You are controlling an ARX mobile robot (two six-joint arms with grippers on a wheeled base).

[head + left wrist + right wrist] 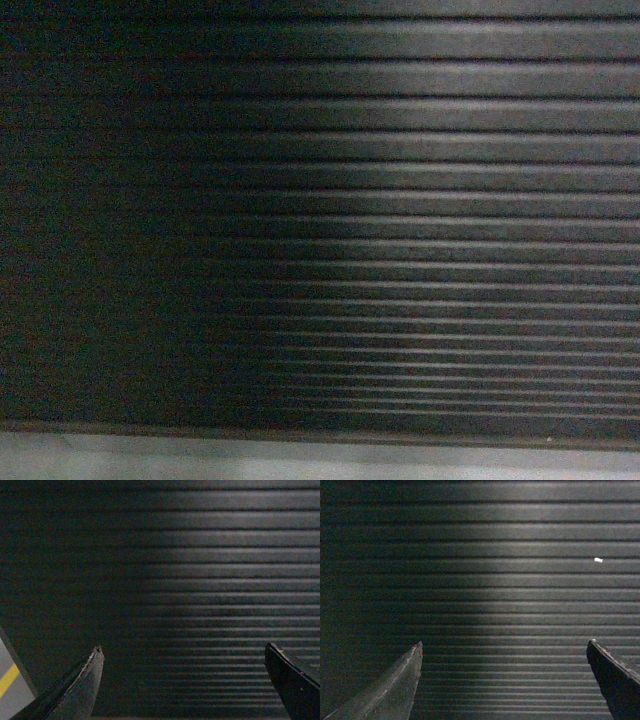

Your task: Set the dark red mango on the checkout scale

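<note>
1. Nearest my left wrist camera is my left gripper, its 2 dark fingers spread wide with nothing between them; it is released and holds nothing.
2. Past those fingers, the ribbed dark front of the checkout fills almost the whole left wrist view. At the lower left corner I see a sliver of grey floor with a yellow stripe on it.
3. From my head camera I see only the same ribbed front, dim on the left and lit on the right, with the grey plinth running along the bottom edge. Neither arm shows in this view.
4. On the right, my right gripper is likewise released, fingers far apart and bare. Beyond it the ribbed panel carries a small white speck at the upper right; I cannot tell what it is.
5. The dark red mango is in none of the 3 views, so I cannot say where it lies. The scale and the countertop are also out of sight.
6. My judgement: the task is barely begun. I am close against the counter front with both grippers unladen; finding the mango, grasping it, raising it and setting it on the scale are all left.
</note>
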